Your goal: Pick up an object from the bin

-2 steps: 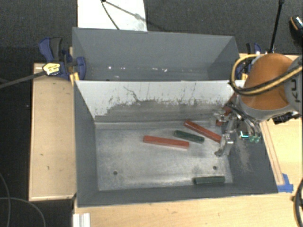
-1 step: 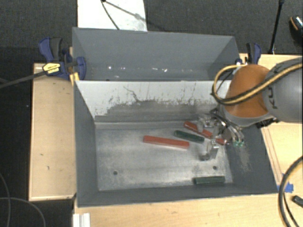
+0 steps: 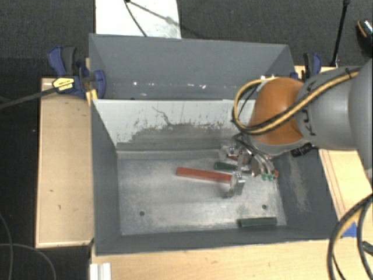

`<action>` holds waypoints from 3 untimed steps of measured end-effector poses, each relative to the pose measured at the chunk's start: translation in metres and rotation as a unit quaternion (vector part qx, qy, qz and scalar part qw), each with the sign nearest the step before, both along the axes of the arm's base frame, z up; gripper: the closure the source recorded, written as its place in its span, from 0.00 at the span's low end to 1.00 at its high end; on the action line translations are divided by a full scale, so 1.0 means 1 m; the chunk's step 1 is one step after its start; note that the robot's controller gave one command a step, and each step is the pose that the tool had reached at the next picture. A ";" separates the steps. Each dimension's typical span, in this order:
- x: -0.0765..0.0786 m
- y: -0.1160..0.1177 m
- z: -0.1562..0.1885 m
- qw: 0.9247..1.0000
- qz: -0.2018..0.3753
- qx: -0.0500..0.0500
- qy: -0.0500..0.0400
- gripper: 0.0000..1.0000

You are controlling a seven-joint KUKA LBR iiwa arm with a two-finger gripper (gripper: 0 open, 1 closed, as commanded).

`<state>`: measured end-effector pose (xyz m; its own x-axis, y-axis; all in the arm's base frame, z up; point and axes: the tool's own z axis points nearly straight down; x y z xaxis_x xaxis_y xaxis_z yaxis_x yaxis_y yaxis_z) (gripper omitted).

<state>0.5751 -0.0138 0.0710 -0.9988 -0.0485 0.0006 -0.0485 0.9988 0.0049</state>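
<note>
**Camera view.** We record a grey metal bin [image 3: 145, 214] with sloped walls and a scuffed, scratched floor. The robot arm [image 3: 344, 112] enters from the right. A rounded orange cover [image 3: 280, 107] sits at its wrist, with yellow-and-black cables [image 3: 240, 101] looped around it. Below the cover, the claw [image 3: 238, 182] is down at the bin floor, right of centre.

A long, flat red-brown stick [image 3: 198, 174] lies on the floor. It runs from about the middle of the bin toward the right, slanting slightly toward the near side. Its left end lies free on bare metal. Its right end reaches the claw and is lost among the metal parts there. We cannot tell whether that end is gripped or merely lies against or under the claw. We likewise cannot tell whether the claw is released or clenched, because the wrist hardware crowds its tip.

A small dark green piece [image 3: 223, 166] shows just on the far side of the stick's right end, close against the claw. We cannot make out its shape.

A dark green rectangular block [image 3: 256, 221] lies flat by the near wall, toward the near right corner. It is well apart from both the claw and the stick.
</note>
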 end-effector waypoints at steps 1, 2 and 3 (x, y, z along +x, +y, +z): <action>0.000 -0.005 0.000 1.000 -0.001 -0.002 0.000 1.00; 0.009 -0.038 0.116 0.993 0.121 -0.004 -0.006 1.00; 0.012 -0.053 0.222 0.958 0.287 -0.004 -0.006 1.00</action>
